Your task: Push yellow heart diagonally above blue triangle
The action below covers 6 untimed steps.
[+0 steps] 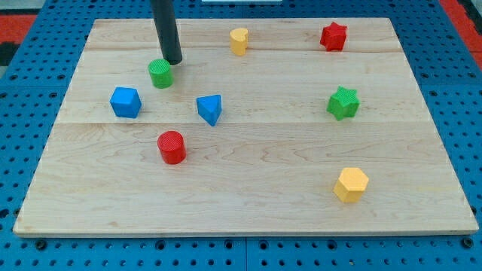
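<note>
The yellow heart [239,41] stands near the view's top, a little right of the board's middle. The blue triangle [210,108] lies below it and to the left, around mid-board. My tip [173,61] comes down from the view's top edge and ends just above and to the right of the green cylinder [160,73], close to it or touching it. The tip is well left of the yellow heart and up-left of the blue triangle.
A blue cube [125,102] sits at the left. A red cylinder [172,146] lies below the blue triangle. A red star [333,36] is at top right, a green star [343,103] at right, a yellow hexagon [351,184] at bottom right. The wooden board [263,218] is ringed by blue pegboard.
</note>
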Each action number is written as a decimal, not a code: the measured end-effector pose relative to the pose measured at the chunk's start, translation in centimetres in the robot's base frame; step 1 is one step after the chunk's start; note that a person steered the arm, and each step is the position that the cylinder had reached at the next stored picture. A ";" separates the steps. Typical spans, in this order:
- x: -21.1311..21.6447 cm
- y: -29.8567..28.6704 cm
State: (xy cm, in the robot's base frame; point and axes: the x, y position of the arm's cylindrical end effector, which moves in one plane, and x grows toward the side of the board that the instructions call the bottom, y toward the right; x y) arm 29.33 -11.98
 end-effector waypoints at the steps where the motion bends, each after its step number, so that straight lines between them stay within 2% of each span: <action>1: -4.6 2.8; 2: -6.3 8.7; 3: -6.2 16.0; 4: -4.1 19.2; 5: -3.8 18.4; 6: -8.5 17.6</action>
State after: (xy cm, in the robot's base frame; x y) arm 20.85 5.58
